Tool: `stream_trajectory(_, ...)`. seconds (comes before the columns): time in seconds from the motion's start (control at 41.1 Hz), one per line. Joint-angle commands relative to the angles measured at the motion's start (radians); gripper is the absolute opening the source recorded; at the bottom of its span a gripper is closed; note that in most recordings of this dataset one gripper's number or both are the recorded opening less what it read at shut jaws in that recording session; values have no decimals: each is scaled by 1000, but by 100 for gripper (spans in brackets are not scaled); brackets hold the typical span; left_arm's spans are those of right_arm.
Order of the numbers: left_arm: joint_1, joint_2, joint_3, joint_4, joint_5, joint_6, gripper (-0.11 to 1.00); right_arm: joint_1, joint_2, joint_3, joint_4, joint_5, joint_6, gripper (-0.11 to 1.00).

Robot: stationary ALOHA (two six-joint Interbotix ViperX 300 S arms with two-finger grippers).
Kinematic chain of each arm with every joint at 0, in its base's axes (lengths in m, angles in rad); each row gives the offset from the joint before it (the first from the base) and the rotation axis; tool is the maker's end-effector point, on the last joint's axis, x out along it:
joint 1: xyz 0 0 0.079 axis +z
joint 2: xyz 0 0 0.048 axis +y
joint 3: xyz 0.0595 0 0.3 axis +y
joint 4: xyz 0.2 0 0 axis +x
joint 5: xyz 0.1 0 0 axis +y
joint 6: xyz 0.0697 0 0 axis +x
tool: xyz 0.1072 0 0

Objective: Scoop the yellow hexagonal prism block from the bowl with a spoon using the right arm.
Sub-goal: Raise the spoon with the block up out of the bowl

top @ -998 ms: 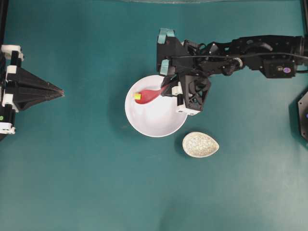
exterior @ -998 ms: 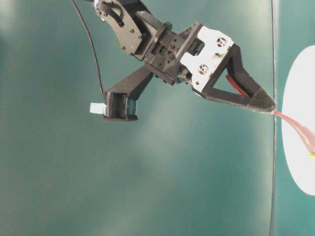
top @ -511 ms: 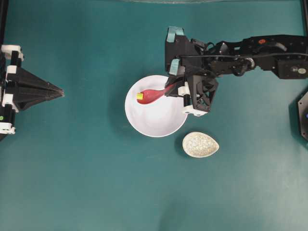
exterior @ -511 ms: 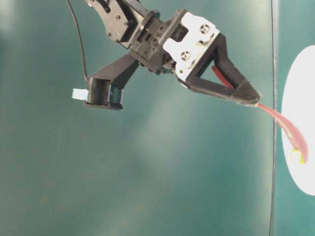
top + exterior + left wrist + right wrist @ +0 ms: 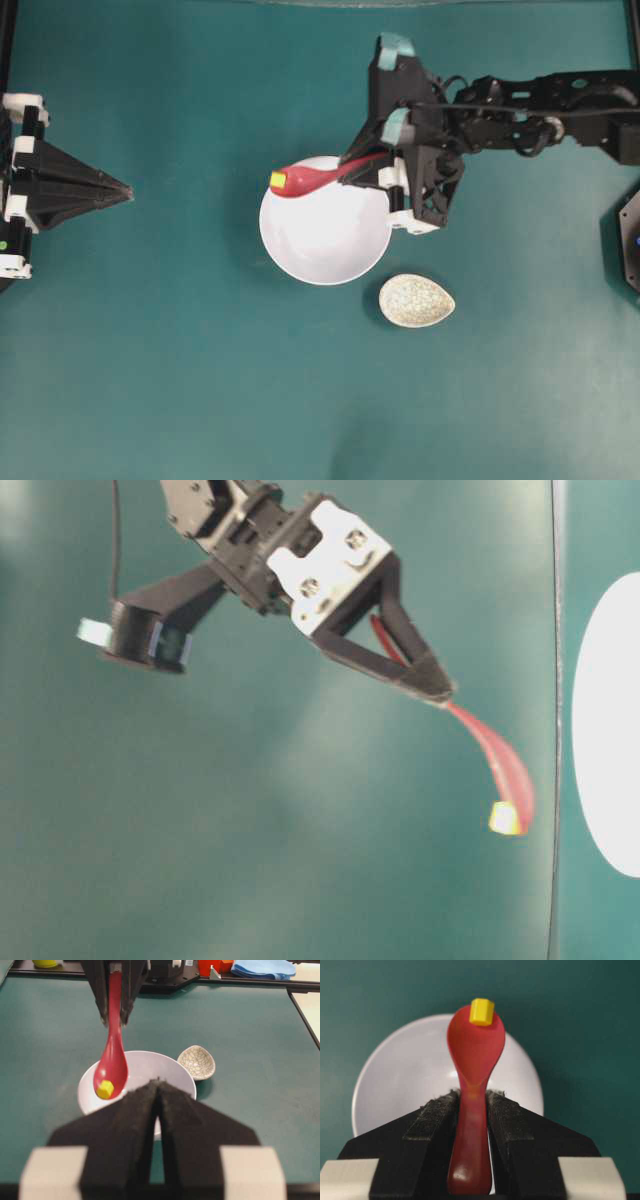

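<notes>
- While you read this entry, note the right gripper [image 5: 352,166] is clamped on the handle of the spoon [image 5: 310,179], jaws tight against it.
- Your yellow hexagonal prism block [image 5: 278,181] sits at the far tip of the scoop, raised over the rim of the bowl [image 5: 330,245].
- Left gripper [image 5: 122,190] is parked well apart, tips together, holding nothing.
- Speckled dish [image 5: 417,300] lies just beside the bowl.
</notes>
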Motion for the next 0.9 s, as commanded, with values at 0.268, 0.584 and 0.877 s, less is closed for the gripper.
stream_trajectory(0.268, 0, 6, -28, 2, -5, 0, -1, 23, -138, 44, 3, -155, -3, 24)
stream_trajectory(0.584, 0, 8, -28, 3, -5, 2, -1, 54, -295, 123, -11, -268, -12, 24)
stream_trajectory(0.877, 0, 8, -26, 2, -5, 0, -1, 54, -391, 173, -11, -278, -11, 24)
